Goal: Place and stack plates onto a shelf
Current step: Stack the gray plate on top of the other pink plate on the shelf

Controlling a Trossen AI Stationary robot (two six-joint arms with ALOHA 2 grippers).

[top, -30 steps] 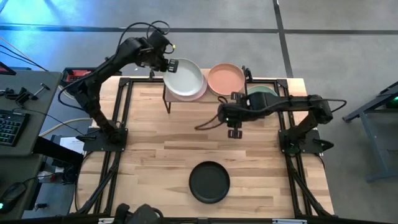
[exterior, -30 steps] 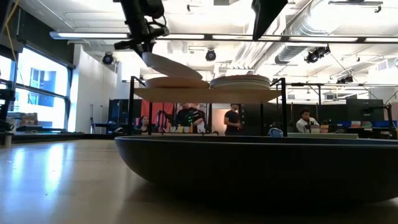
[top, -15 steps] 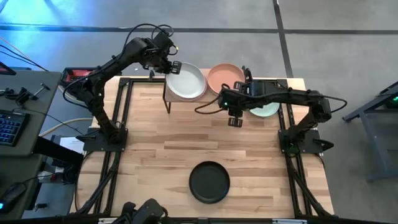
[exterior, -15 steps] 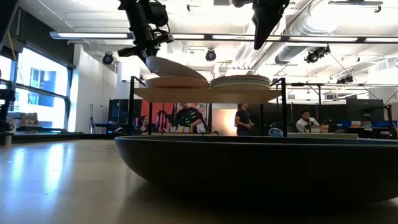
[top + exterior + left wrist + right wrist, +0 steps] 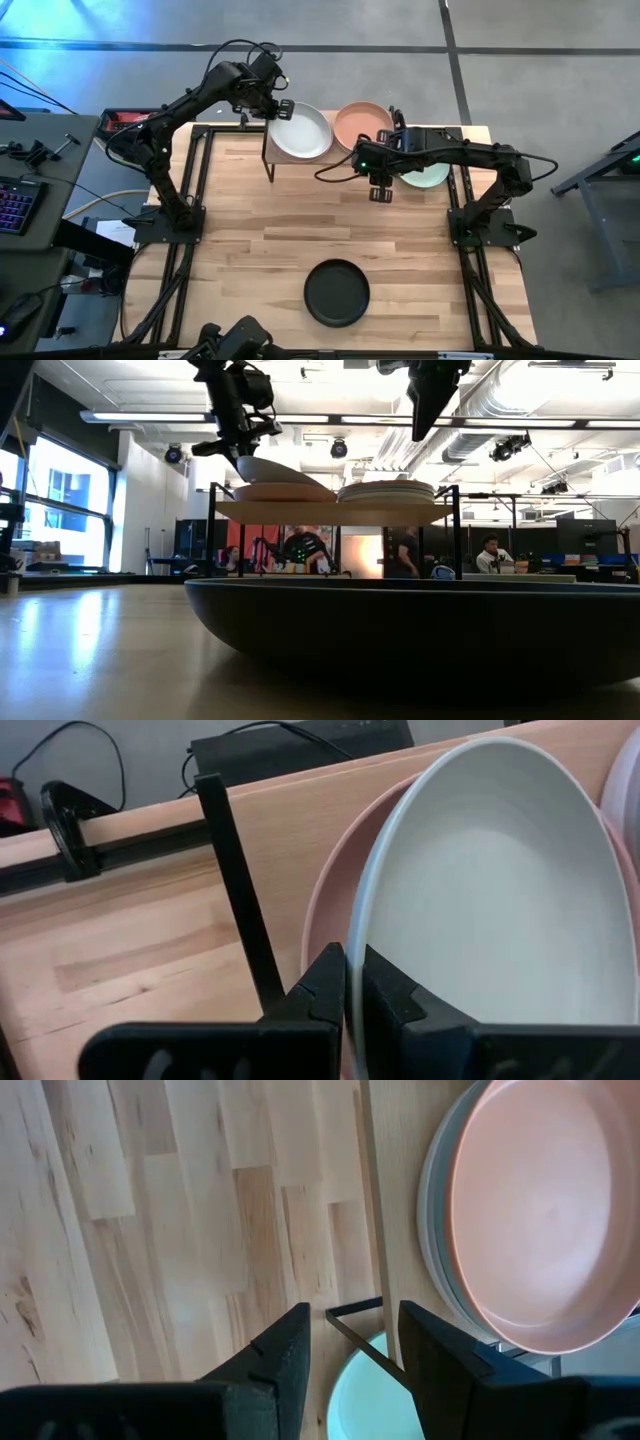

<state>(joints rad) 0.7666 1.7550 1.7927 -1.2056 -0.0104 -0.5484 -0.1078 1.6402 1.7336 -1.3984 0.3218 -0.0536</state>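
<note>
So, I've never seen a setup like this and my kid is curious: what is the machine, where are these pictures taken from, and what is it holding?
It is a robot with two dark arms at a wooden table. One camera looks straight down, one sits at table height, and one rides on each wrist. The left gripper pinches the rim of a white plate, tilted over a pink plate on the small shelf. The right gripper hangs open beside the shelf, holding nothing. A peach plate tops a second stack there. A black plate and a pale green plate lie on the table.

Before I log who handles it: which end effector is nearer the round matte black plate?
Right. The right end effector hangs above bare table beyond the round matte black plate; the left end effector is farther, at the shelf.
</note>
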